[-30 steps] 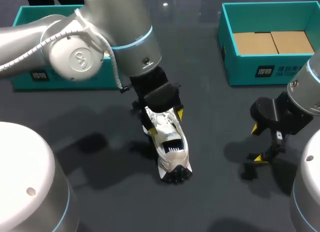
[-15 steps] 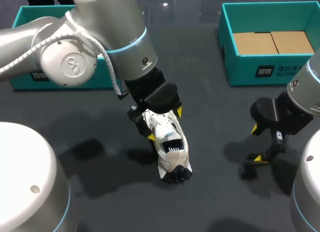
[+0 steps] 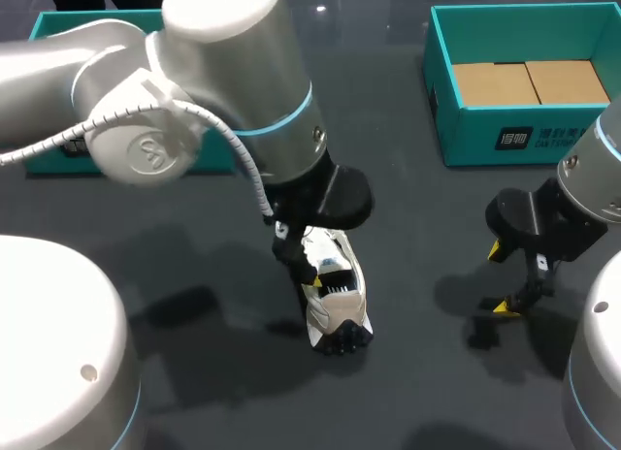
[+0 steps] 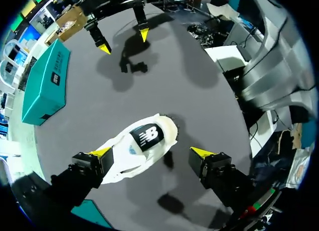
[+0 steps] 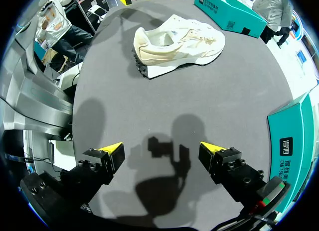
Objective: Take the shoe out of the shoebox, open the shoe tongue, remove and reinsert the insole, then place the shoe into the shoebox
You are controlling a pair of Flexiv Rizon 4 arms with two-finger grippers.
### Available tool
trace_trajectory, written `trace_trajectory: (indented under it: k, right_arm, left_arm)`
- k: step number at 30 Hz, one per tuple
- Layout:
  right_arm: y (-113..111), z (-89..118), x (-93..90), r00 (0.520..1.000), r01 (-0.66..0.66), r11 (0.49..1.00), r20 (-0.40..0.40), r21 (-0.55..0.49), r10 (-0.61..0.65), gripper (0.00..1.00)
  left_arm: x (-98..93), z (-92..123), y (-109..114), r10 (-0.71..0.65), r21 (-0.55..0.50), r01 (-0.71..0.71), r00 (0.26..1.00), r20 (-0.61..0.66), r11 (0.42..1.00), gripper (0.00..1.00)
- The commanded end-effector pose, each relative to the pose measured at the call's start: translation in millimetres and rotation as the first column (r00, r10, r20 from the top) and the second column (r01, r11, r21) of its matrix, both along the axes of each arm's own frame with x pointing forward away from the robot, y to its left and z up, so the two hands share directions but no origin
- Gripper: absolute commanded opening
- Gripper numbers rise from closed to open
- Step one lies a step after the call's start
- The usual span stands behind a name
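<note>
A white shoe [image 3: 335, 297] with a black sole lies on the dark table, its toe end under my left wrist. My left gripper [image 3: 312, 261] hangs just over it and is open. In the left wrist view the shoe [image 4: 139, 146] lies between the spread fingers of the left gripper [image 4: 151, 152]: one yellow tip is above its edge, the other stands well clear. My right gripper [image 3: 500, 277] is open over bare table to the right of the shoe. From the right gripper [image 5: 162, 149] the shoe [image 5: 177, 44] is well ahead. The teal shoebox [image 3: 524, 135] stands at the back right.
Brown cardboard [image 3: 529, 81] lines the shoebox floor. A second teal box [image 3: 58, 23] sits at the back left, mostly behind my left arm. My right gripper [image 4: 123, 42] also shows far ahead in the left wrist view, beside the teal shoebox [image 4: 45, 84].
The left gripper's fingers have spread apart. The left arm has turned its gripper over the shoe. The shoe and the right arm have stayed put.
</note>
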State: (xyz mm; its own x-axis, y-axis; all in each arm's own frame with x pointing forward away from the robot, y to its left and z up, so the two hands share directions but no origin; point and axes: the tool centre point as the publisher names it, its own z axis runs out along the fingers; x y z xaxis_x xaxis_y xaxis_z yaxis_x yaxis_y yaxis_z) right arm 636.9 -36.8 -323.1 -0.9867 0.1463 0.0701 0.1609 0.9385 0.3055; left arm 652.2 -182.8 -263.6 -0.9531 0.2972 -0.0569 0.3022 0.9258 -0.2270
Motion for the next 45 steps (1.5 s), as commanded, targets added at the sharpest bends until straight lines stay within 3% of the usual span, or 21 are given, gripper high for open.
trace_trajectory:
  k: [1,3,11,16,33,45]
  right_arm:
    - [0,0,-1.1,1.000,0.000,1.000,0.002,-0.001,0.000,1.00]
    - [0,0,-1.1,1.000,0.000,1.000,0.002,-0.001,0.000,1.00]
    - [0,0,-1.1,1.000,0.000,1.000,0.002,-0.001,0.000,1.00]
    - [0,0,-1.1,1.000,0.000,1.000,0.002,-0.001,0.000,1.00]
    - [0,0,-1.1,1.000,0.000,1.000,0.002,-0.001,0.000,1.00]
    - [0,0,-1.1,1.000,0.000,1.000,0.002,-0.001,0.000,1.00]
  left_arm:
    - [-8.5,-7,-14,0.332,0.093,-0.323,0.936,-0.114,0.942,1.00]
    - [-13.1,-2,-14,0.408,0.146,-0.398,0.912,-0.045,0.906,1.00]
    - [-13.1,-2,-14,0.408,0.146,-0.398,0.912,-0.045,0.906,1.00]
    - [-28.2,-32,-30,0.453,0.181,-0.440,0.891,-0.037,0.880,1.00]
    - [-44.0,-71,-29,0.504,0.191,-0.481,0.858,-0.096,0.856,1.00]
    - [-50.9,-106,-32,0.530,0.171,-0.514,0.846,-0.066,0.841,1.00]
